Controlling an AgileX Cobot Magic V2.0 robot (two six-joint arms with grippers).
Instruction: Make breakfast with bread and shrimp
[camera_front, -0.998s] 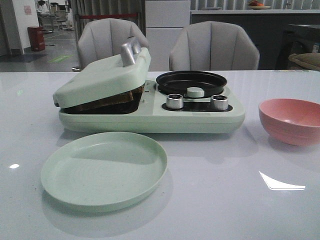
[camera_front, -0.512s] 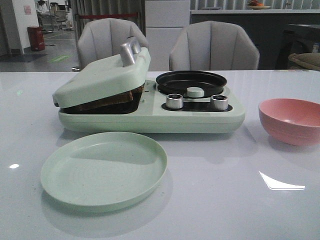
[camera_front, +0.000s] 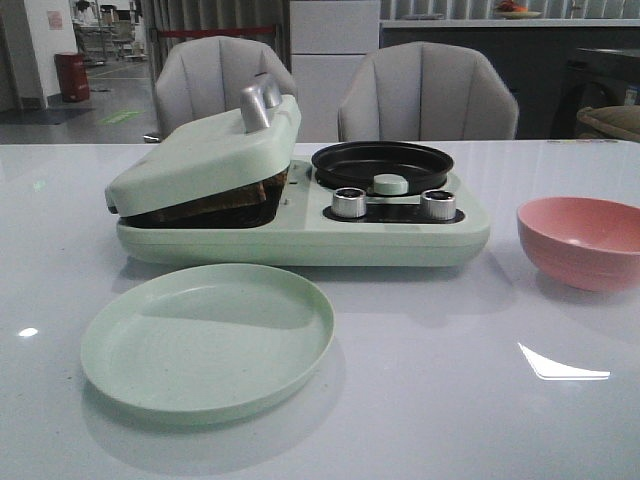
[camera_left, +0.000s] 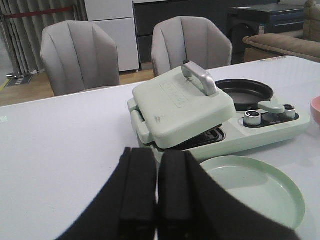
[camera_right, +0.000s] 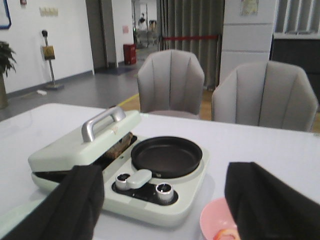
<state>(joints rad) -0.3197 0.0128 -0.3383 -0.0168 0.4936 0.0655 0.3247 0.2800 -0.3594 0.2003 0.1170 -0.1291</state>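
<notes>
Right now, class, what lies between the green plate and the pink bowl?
In the front view, only bare white table lies between the green plate and the pink bowl.

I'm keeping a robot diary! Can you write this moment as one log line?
bread: inside sandwich maker, lid resting on it | plate: bare | left gripper: shut | right gripper: open

The breakfast maker (camera_front: 300, 215) stood square across the middle of the table (camera_front: 450, 400), its lid (camera_front: 205, 165) propped part-way over the bread (camera_front: 225, 200), leaving only a narrow slot. The green plate (camera_front: 208, 340) lay just in front, the pink bowl (camera_front: 580, 240) off to the right. Bare tabletop ran wide between plate and bowl.
</notes>
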